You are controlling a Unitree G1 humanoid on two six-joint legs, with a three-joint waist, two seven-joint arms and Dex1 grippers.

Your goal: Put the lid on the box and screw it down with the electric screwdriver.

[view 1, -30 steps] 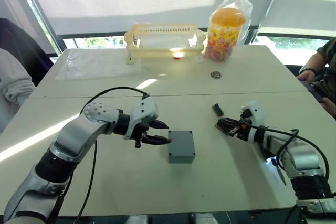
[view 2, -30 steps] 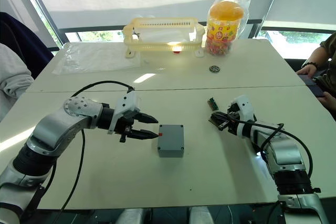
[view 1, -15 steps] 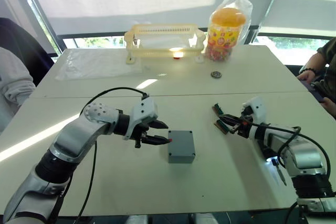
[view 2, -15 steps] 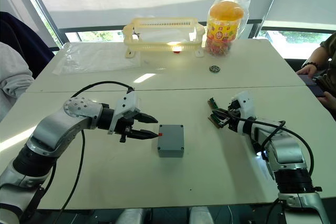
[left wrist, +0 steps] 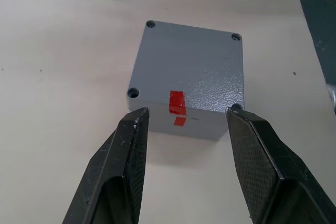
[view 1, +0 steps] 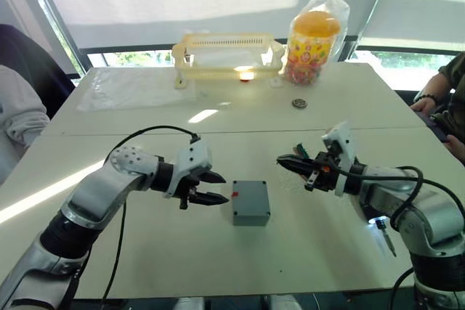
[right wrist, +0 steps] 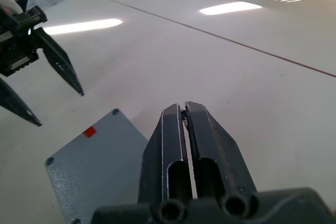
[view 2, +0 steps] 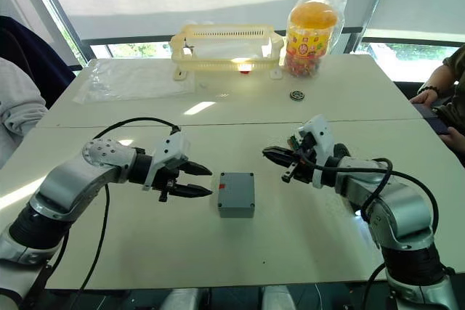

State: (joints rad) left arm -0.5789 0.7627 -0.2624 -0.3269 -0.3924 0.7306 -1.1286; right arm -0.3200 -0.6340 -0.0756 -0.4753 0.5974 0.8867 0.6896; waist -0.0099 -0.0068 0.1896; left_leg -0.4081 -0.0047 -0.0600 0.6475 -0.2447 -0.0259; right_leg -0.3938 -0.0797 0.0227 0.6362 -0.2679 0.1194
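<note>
Box [view 1: 251, 202] mid-table [view 1: 218, 266], left gripper [view 1: 215, 188] just left, right gripper [view 1: 282, 160] right, behind

I see the box [left wrist: 186, 80] sitting flat on the white table [view 1: 218, 252], a small square grey case with the lid [left wrist: 191, 61] already seated on top, edges flush. Screw holes mark its corners. Red marks on lid and side line up, facing my left.

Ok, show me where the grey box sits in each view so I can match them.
Left eye view: box, centre, between the claws.
Right eye view: centre.
Left wrist view: ahead of the open left claw, at.
Right wrist view: beside the shut right claw, at.
Shared landmark: its red mark.
</note>
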